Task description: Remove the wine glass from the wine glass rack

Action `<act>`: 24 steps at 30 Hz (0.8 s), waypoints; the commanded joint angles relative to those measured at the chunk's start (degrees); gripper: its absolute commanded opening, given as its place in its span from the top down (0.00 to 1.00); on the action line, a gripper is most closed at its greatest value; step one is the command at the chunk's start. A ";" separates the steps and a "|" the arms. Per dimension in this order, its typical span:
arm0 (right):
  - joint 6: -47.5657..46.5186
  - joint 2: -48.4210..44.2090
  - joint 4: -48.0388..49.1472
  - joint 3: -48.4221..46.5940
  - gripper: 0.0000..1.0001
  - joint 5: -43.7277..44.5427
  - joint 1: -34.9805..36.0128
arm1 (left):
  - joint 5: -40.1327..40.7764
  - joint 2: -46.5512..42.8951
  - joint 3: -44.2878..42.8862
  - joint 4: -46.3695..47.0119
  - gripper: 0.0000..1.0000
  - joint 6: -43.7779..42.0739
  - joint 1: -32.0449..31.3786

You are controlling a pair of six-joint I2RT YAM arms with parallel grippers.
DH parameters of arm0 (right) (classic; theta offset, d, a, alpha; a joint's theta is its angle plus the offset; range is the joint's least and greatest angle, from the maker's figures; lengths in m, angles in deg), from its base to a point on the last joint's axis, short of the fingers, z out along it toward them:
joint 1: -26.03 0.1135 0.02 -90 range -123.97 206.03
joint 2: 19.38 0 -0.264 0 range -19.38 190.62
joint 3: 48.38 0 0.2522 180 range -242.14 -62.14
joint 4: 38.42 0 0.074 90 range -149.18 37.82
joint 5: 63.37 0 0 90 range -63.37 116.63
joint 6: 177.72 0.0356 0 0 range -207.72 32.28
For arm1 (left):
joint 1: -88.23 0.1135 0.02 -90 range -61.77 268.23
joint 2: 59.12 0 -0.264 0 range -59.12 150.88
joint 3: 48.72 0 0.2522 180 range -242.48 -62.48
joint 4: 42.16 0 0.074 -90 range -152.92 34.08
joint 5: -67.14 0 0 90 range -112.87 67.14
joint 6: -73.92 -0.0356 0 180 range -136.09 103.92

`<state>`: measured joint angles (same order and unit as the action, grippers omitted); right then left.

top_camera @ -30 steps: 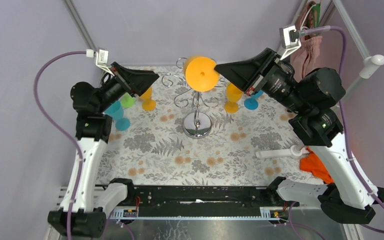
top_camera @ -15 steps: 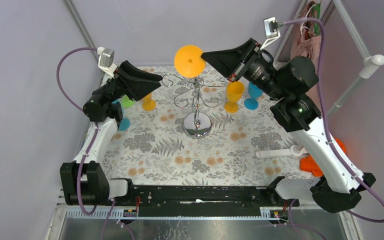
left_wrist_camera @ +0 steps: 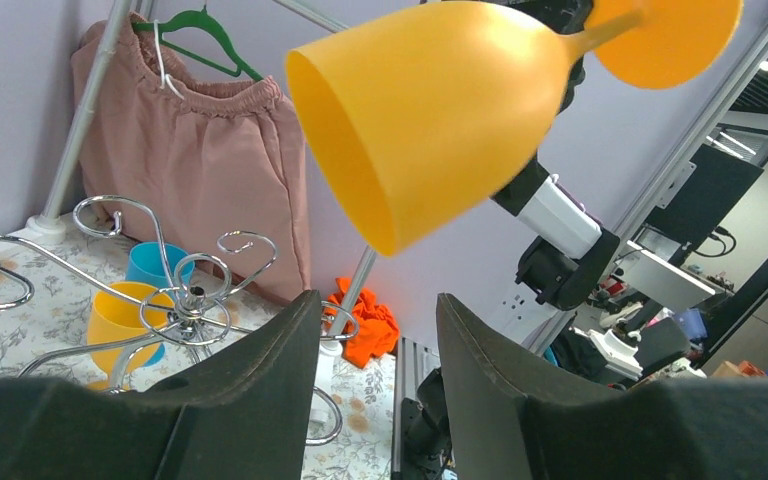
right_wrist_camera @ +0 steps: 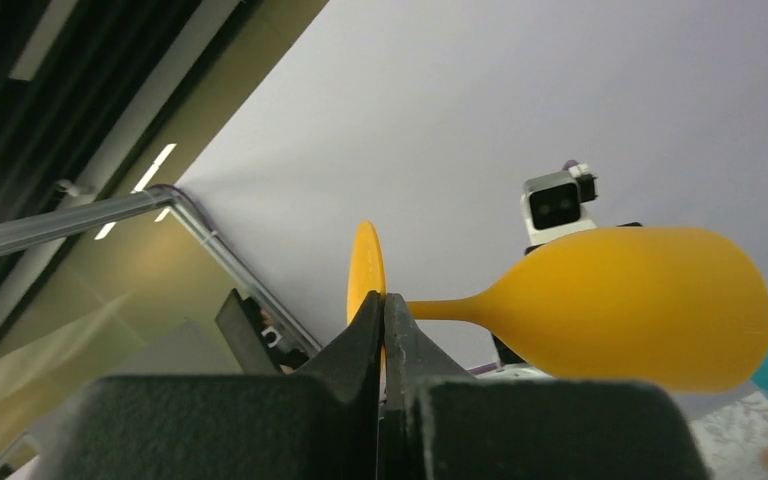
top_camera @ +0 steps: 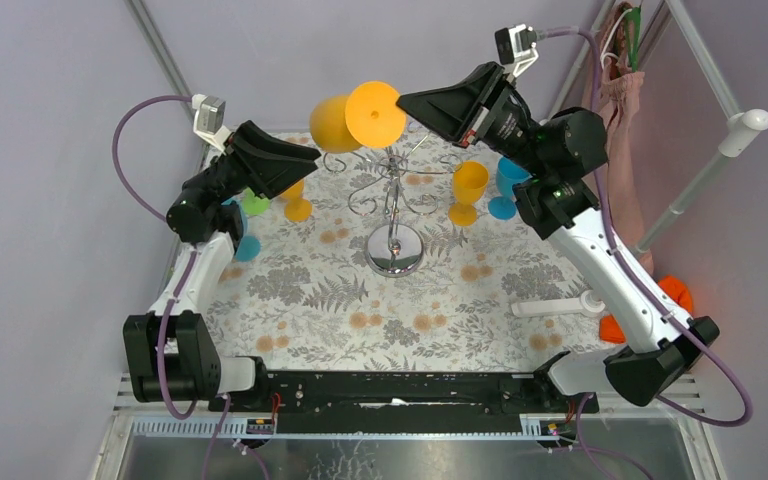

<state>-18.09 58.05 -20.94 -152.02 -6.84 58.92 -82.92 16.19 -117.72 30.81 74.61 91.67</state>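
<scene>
The orange wine glass (top_camera: 372,114) is in the air above and behind the wine glass rack (top_camera: 393,205), lying sideways with its bowl (left_wrist_camera: 430,110) pointing left. My right gripper (top_camera: 406,101) is shut on the rim of the glass's round foot (right_wrist_camera: 365,268), and the stem and bowl (right_wrist_camera: 640,305) stick out to the side. No part of the glass touches the silver rack's scroll arms (left_wrist_camera: 185,300). My left gripper (top_camera: 310,156) stands open and empty left of the rack, just below the glass bowl; its fingers (left_wrist_camera: 260,360) frame bare space.
An orange glass (top_camera: 467,192) and a blue one (top_camera: 505,190) stand right of the rack. Orange (top_camera: 297,202), green (top_camera: 255,203) and blue (top_camera: 237,228) glasses stand on the left under my left arm. A white bar (top_camera: 565,303) and orange cloth (top_camera: 665,298) lie at right; pink clothing (top_camera: 615,95) hangs behind.
My right arm has moved the orange glass a little left and back, still held sideways. The left arm turned its gripper but kept it almost in place.
</scene>
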 commanded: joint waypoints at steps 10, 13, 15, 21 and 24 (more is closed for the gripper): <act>11.08 1.61 14.88 3.87 1.00 -5.01 -0.27 | 0.73 0.09 -1.15 5.45 0.47 1.50 0.51; 11.16 2.12 14.87 3.42 1.00 -4.63 -0.56 | 0.56 -0.79 -0.63 5.46 0.47 1.50 0.56; 11.95 2.91 15.48 2.65 1.00 -5.13 -0.71 | 0.52 -1.39 -0.17 5.44 0.47 1.34 0.56; 24.24 6.54 30.65 6.36 1.00 -6.43 -0.70 | 1.52 -2.00 -1.76 5.46 0.47 2.74 0.52; 31.70 10.14 41.36 7.27 1.00 -6.30 -0.71 | 1.94 -4.03 -3.64 5.46 0.47 3.87 0.53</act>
<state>1.53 64.30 2.19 -145.86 -11.59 58.48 -82.22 15.18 -118.09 30.90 76.75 91.78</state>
